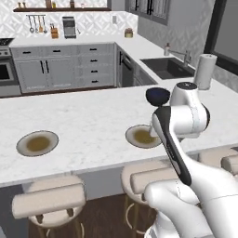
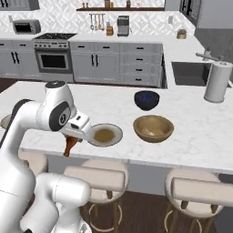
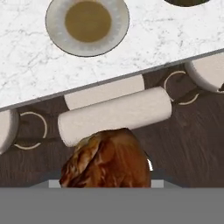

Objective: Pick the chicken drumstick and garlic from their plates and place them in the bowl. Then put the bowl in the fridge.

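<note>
My gripper [image 2: 72, 139] is shut on the chicken drumstick [image 2: 68, 148], a glossy reddish-brown piece that hangs just off the counter's front edge, above the stools. The hand view has the drumstick [image 3: 107, 158] large at the bottom, covering the fingertips. One plate [image 2: 104, 134] lies bare on the counter right beside the hand, seen also from the hand [image 3: 87, 24] and from the left [image 1: 142, 136]. A second bare plate [image 1: 37, 142] sits far to the left. The tan bowl [image 2: 153, 128] stands right of the near plate. Garlic and fridge are out of view.
A dark blue bowl [image 2: 146, 99] stands behind the tan one. A paper towel roll [image 2: 217, 82] and the sink [image 1: 167, 67] are at the back right. Padded stools [image 2: 98, 179] line the counter's front edge, below the hand.
</note>
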Robot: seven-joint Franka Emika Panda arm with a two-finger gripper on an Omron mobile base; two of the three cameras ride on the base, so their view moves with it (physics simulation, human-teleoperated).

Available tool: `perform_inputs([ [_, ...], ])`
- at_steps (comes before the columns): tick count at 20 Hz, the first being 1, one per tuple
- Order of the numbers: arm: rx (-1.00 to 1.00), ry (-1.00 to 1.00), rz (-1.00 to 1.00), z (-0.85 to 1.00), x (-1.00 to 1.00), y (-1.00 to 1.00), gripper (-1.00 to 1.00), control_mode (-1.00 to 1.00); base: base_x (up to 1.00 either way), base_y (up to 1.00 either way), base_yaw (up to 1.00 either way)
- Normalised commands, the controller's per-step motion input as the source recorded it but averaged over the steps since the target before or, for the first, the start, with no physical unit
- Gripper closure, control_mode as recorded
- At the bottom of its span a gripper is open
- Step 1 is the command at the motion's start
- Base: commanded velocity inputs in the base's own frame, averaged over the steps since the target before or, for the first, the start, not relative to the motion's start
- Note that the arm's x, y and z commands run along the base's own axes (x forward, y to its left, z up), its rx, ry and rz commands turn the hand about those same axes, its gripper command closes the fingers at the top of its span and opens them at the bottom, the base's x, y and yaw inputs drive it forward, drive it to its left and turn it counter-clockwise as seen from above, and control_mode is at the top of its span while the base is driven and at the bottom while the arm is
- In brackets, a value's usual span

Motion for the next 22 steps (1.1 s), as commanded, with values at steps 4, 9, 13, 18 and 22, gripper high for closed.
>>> perform_inputs([
  [4,0.00,0.00,0.00,0.00,0.00,0.00,1.00,1.00,0.23,-1.00,0.01],
  [9,0.00,0.00,0.00,0.00,0.00,0.00,1.00,1.00,0.35,-0.79,0.09],
  [13,0.00,0.00,0.00,0.00,0.00,0.00,1.00,1.00,0.49,-0.15,0.10],
  [18,0.00,0.00,0.00,0.00,0.00,0.00,1.00,1.00,0.64,0.11,0.01],
  [22,0.00,0.00,0.00,0.00,0.00,0.00,1.00,1.00,0.73,0.00,0.06],
])
